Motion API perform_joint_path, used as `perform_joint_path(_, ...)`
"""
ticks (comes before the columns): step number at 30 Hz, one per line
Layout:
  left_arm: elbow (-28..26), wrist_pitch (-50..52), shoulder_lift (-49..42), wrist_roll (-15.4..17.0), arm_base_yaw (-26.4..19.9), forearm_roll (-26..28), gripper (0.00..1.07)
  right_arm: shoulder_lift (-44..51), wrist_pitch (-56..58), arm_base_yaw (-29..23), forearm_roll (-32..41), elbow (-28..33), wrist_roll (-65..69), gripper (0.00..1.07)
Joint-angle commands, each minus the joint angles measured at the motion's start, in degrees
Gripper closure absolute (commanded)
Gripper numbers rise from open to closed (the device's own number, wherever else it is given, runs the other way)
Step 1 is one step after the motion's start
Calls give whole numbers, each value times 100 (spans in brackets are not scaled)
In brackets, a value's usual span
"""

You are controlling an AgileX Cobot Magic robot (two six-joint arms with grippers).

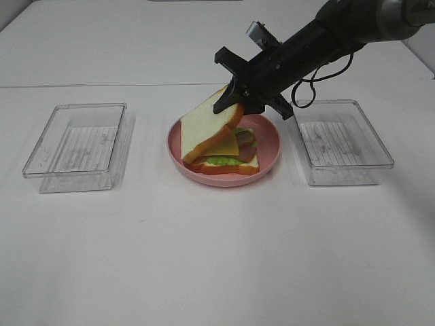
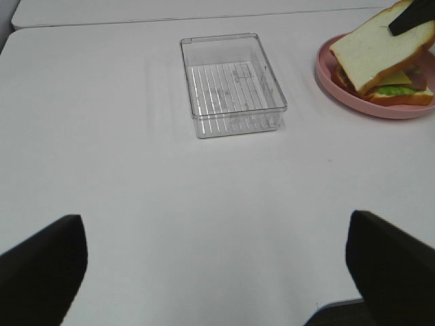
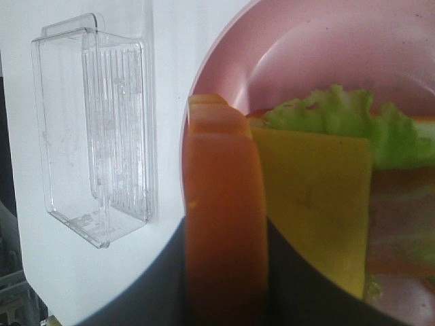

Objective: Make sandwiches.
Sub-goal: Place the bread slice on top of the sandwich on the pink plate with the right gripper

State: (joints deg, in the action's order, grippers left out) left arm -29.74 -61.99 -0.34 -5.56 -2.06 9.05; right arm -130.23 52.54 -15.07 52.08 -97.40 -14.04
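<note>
On the pink plate (image 1: 272,142) lies a partly built sandwich: a bottom bread slice (image 1: 234,168), green lettuce (image 3: 340,122), bacon (image 1: 246,142) and a yellow cheese slice (image 3: 312,197). A top bread slice (image 1: 207,129) leans tilted over this stack, its lower edge resting on the left side. My right gripper (image 1: 234,98) is shut on that slice's raised crust (image 3: 221,204), reaching in from the upper right. My left gripper (image 2: 217,272) is open and empty, its dark fingers (image 2: 41,265) wide apart, well away from the plate.
A clear plastic tray (image 1: 76,139) stands left of the plate and another clear tray (image 1: 343,139) stands right of it; both are empty. The white tabletop stretches on all sides, with its back edge behind the plate.
</note>
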Motion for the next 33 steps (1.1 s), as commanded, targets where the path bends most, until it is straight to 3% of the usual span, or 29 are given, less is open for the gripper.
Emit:
perform_joint_path(1, 17, 40, -86, 29, -23, 52, 9, -11, -69, 6, -178, 29, -69, 78)
perform_joint_path(2, 17, 40, -86, 29, -23, 52, 9, -11, -69, 6, -178, 29, -69, 78)
perform_joint_path(3, 17, 40, -86, 29, -23, 52, 9, -6, -63, 6, -252, 17, -69, 59)
perform_joint_path(4, 17, 40, -86, 29, -23, 52, 9, 0, -52, 6, -286, 17, -57, 49)
perform_joint_path(5, 17, 40, -86, 29, -23, 52, 9, 0, -52, 6, -286, 17, -57, 49)
perform_joint_path(6, 17, 40, -86, 29, -23, 52, 9, 0, 23, 6, -361, 6, -57, 33)
perform_joint_path(9, 17, 40, -86, 29, -23, 52, 9, 0, 143, 6, -567, -17, -69, 29)
perform_joint_path(24, 17, 40, -86, 29, -23, 52, 9, 172, 321, 6, -1049, -17, 0, 29)
perform_joint_path(33, 17, 40, -86, 29, -23, 52, 9, 590, 390, 6, -2355, -17, 1020, 29)
